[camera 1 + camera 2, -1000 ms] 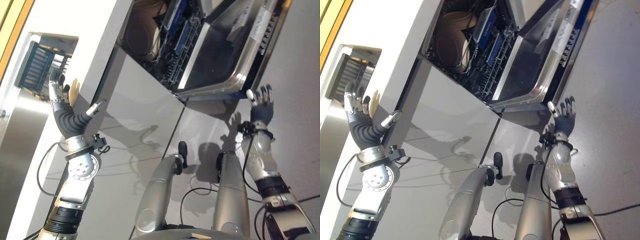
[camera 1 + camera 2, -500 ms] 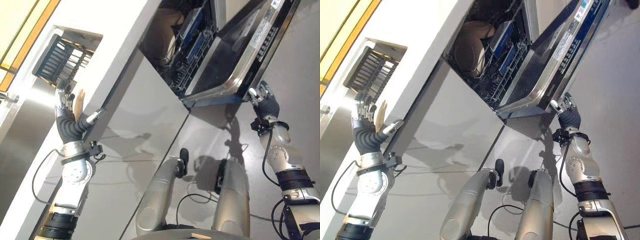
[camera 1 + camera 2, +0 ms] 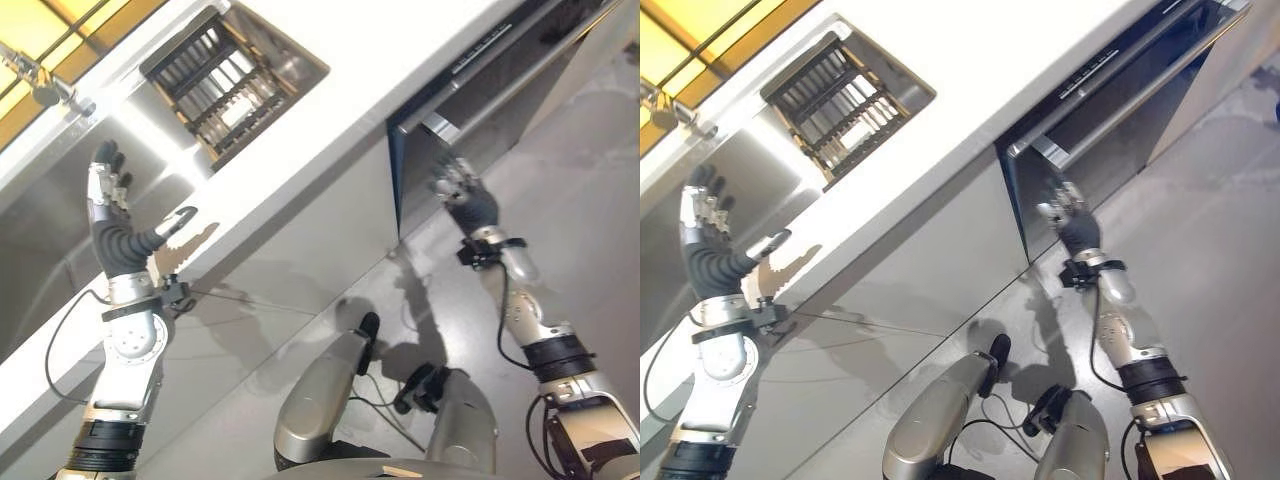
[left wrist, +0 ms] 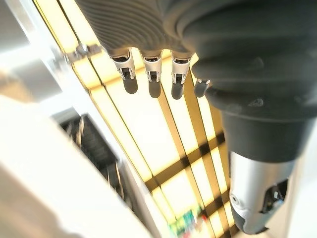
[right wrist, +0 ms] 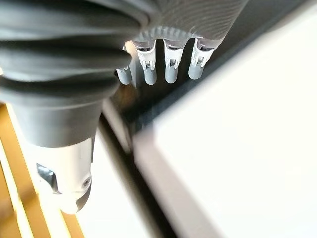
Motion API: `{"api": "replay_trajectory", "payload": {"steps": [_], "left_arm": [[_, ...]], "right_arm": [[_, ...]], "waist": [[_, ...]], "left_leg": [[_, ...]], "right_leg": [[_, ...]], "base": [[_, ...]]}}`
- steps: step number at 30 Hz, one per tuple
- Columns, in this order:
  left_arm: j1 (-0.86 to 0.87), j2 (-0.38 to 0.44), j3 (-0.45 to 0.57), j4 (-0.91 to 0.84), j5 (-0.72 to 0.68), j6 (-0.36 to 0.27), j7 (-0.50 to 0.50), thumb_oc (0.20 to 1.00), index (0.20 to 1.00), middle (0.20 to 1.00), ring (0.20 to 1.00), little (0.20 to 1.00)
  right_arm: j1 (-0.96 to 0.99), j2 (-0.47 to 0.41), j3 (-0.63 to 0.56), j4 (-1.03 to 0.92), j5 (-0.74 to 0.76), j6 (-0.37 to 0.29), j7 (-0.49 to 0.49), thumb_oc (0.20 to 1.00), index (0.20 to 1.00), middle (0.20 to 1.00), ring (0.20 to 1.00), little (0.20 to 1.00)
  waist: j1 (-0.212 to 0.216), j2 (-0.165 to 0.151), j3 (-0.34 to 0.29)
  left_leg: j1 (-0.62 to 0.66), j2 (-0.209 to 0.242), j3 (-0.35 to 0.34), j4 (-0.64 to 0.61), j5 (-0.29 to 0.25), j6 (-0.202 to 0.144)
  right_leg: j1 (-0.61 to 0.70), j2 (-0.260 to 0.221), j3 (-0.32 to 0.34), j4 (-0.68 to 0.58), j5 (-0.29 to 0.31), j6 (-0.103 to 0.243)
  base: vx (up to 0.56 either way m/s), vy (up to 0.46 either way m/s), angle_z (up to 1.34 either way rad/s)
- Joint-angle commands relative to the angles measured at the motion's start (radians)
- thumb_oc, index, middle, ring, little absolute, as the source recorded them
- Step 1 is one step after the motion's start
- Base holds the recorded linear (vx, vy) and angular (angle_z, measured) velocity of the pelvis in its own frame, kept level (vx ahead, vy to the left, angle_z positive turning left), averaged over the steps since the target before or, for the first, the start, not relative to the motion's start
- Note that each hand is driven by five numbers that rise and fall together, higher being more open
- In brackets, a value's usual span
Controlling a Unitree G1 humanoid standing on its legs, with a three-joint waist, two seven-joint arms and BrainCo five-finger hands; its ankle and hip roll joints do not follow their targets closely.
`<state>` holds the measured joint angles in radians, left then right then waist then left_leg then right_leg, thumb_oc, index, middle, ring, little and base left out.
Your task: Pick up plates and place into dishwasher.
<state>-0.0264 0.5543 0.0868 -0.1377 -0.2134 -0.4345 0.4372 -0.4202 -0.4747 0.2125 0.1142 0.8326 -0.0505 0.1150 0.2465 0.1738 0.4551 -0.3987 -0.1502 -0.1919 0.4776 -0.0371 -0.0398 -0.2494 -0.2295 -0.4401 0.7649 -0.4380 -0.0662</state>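
Dishwasher door (image 3: 1110,95) now nearly closed, apparently pushed by right hand (image 3: 1072,222), fingers straight. Left hand (image 3: 122,225) raised, spread, empty. No plates visible.

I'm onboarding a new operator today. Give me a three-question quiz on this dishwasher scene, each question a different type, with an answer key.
1. True or false: the left hand holds a plate.
2. The right hand is at: A) the dish rack in the sink; B) the dishwasher door; C) the floor.
3. Fill in: the left hand's fingers are ____.

Key: 1 false; 2 B; 3 straight (open).
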Motion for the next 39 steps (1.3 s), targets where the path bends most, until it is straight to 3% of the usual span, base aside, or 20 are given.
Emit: {"api": "replay_trajectory", "payload": {"steps": [1, 6, 8, 14, 17, 22, 26, 27, 28, 29, 30, 32, 35, 37, 39], "left_arm": [[0.036, 0.09, 0.06, -0.062, -0.048, -0.034, -0.04, 1.0, 1.0, 1.0, 1.0, 1.0], [0.028, 0.099, 0.073, -0.05, -0.044, -0.024, -0.115, 1.0, 1.0, 1.0, 1.0, 1.0], [0.029, 0.105, 0.077, -0.051, -0.042, -0.015, -0.125, 1.0, 1.0, 1.0, 1.0, 1.0], [0.019, 0.091, 0.067, -0.055, -0.029, 0.012, -0.137, 1.0, 1.0, 1.0, 1.0, 1.0], [0.039, 0.051, 0.054, -0.054, -0.023, 0.033, -0.145, 1.0, 1.0, 1.0, 1.0, 1.0], [0.109, -0.007, 0.053, -0.07, -0.031, 0.06, -0.12, 1.0, 1.0, 1.0, 1.0, 1.0], [0.18, -0.041, 0.075, -0.098, -0.045, 0.068, -0.089, 1.0, 1.0, 1.0, 1.0, 1.0], [0.191, -0.048, 0.08, -0.101, -0.062, 0.077, -0.088, 1.0, 1.0, 1.0, 1.0, 1.0], [0.19, -0.059, 0.078, -0.097, -0.08, 0.083, -0.092, 1.0, 1.0, 1.0, 1.0, 1.0], [0.187, -0.063, 0.079, -0.099, -0.09, 0.091, -0.093, 1.0, 1.0, 1.0, 1.0, 1.0], [0.186, -0.069, 0.083, -0.104, -0.095, 0.099, -0.091, 1.0, 1.0, 1.0, 1.0, 1.0], [0.18, -0.078, 0.079, -0.111, -0.085, 0.11, -0.078, 1.0, 1.0, 1.0, 1.0, 1.0], [0.166, -0.077, 0.073, -0.12, -0.101, 0.126, -0.081, 1.0, 1.0, 1.0, 1.0, 1.0], [0.159, -0.074, 0.069, -0.144, -0.116, 0.145, -0.089, 1.0, 1.0, 1.0, 1.0, 1.0], [0.145, -0.069, 0.055, -0.157, -0.151, 0.157, -0.108, 1.0, 1.0, 1.0, 1.0, 1.0]], "right_arm": [[-0.064, 0.094, 0.004, -0.077, -0.025, -0.116, 0.013, 1.0, 1.0, 1.0, 1.0, 1.0], [-0.013, 0.138, 0.012, -0.086, -0.036, -0.177, -0.078, 1.0, 1.0, 1.0, 1.0, 1.0], [0.014, 0.15, 0.015, -0.093, -0.064, -0.187, -0.113, 1.0, 1.0, 1.0, 1.0, 1.0], [0.11, 0.158, 0.017, -0.121, -0.087, -0.18, -0.194, 1.0, 1.0, 1.0, 1.0, 1.0], [0.176, 0.159, 0.017, -0.138, -0.136, -0.145, -0.239, 1.0, 1.0, 1.0, 1.0, 1.0], [0.257, 0.145, 0.017, -0.206, -0.288, -0.09, -0.417, 1.0, 1.0, 1.0, 1.0, 1.0], [0.348, 0.121, 0.013, -0.308, -0.336, -0.072, -0.509, 1.0, 1.0, 1.0, 1.0, 1.0], [0.383, 0.107, -0.003, -0.347, -0.344, -0.062, -0.532, 1.0, 1.0, 1.0, 1.0, 1.0], [0.413, 0.094, -0.021, -0.386, -0.353, -0.057, -0.58, 1.0, 1.0, 1.0, 1.0, 1.0], [0.422, 0.088, -0.031, -0.4, -0.352, -0.055, -0.623, 1.0, 1.0, 1.0, 1.0, 1.0], [0.426, 0.086, -0.045, -0.409, -0.339, -0.047, -0.653, 1.0, 1.0, 1.0, 1.0, 1.0], [0.431, 0.082, -0.06, -0.429, -0.347, -0.034, -0.697, 1.0, 1.0, 1.0, 1.0, 1.0], [0.434, 0.096, -0.073, -0.456, -0.381, -0.006, -0.776, 1.0, 1.0, 1.0, 1.0, 1.0], [0.436, 0.087, -0.081, -0.499, -0.405, 0.009, -0.749, 1.0, 1.0, 1.0, 1.0, 1.0], [0.413, 0.088, -0.068, -0.519, -0.472, -0.024, -0.692, 1.0, 1.0, 1.0, 1.0, 1.0]], "waist": [[0.084, -0.09, -0.092], [0.109, -0.143, -0.151], [0.107, -0.147, -0.166], [0.081, -0.171, -0.212], [0.062, -0.165, -0.234], [0.029, -0.136, -0.245], [-0.005, -0.123, -0.244], [-0.026, -0.12, -0.244], [-0.058, -0.128, -0.242], [-0.075, -0.136, -0.246], [-0.093, -0.146, -0.253], [-0.116, -0.151, -0.267], [-0.129, -0.142, -0.294], [-0.128, -0.138, -0.308], [-0.119, -0.138, -0.322]], "left_leg": [[0.079, -0.018, 0.021, -0.142, 0.042, 0.068], [0.169, 0.008, -0.022, -0.218, 0.051, 0.074], [0.187, 0.025, -0.028, -0.251, 0.083, 0.075], [0.247, 0.055, -0.039, -0.337, 0.112, 0.061], [0.251, 0.079, -0.025, -0.366, 0.14, 0.035], [0.226, 0.128, -0.017, -0.422, 0.242, -0.017], [0.219, 0.16, 0.052, -0.402, 0.262, -0.03], [0.211, 0.163, 0.117, -0.349, 0.256, -0.034], [0.19, 0.163, 0.238, -0.233, 0.222, -0.037], [0.183, 0.165, 0.302, -0.171, 0.174, -0.025], [0.189, 0.165, 0.361, -0.121, 0.115, -0.007], [0.205, 0.169, 0.425, -0.079, 0.072, 0.003], [0.273, 0.151, 0.443, -0.169, 0.001, 0.027], [0.294, 0.127, 0.407, -0.181, -0.014, 0.03], [0.324, 0.101, 0.376, -0.215, -0.035, 0.041]], "right_leg": [[0.064, 0.003, 0.105, -0.072, 0.152, 0.062], [0.167, 0.037, 0.064, -0.178, 0.213, 0.082], [0.189, 0.056, 0.048, -0.224, 0.246, 0.076], [0.257, 0.117, 0.063, -0.342, 0.256, 0.066], [0.301, 0.149, 0.076, -0.406, 0.241, 0.043], [0.342, 0.202, 0.117, -0.478, 0.254, 0.021], [0.345, 0.209, 0.151, -0.519, 0.277, 0.021], [0.347, 0.202, 0.147, -0.527, 0.282, 0.02], [0.351, 0.18, 0.126, -0.542, 0.288, 0.017], [0.35, 0.164, 0.117, -0.551, 0.293, 0.017], [0.351, 0.147, 0.111, -0.562, 0.297, 0.021], [0.361, 0.133, 0.105, -0.578, 0.301, 0.027], [0.37, 0.103, 0.092, -0.577, 0.305, 0.05], [0.379, 0.087, 0.091, -0.579, 0.31, 0.061], [0.377, 0.071, 0.088, -0.55, 0.306, 0.072]], "base": [[0.1, -0.122, 0.56], [0.06, -0.125, 0.18], [-0.1, -0.061, 0.08], [-0.14, -0.089, 0.03], [-0.21, -0.045, -0.08], [-0.18, -0.009, -0.31], [-0.18, 0.021, -0.5], [-0.25, 0.024, -0.4], [-0.23, -0.001, -0.19], [-0.19, 0.006, 0.24], [-0.08, 0.05, 0.4], [0.01, 0.132, 0.23], [0.11, 0.229, 0.14], [0.12, 0.232, 0.14], [0.09, 0.199, 0.36]]}}
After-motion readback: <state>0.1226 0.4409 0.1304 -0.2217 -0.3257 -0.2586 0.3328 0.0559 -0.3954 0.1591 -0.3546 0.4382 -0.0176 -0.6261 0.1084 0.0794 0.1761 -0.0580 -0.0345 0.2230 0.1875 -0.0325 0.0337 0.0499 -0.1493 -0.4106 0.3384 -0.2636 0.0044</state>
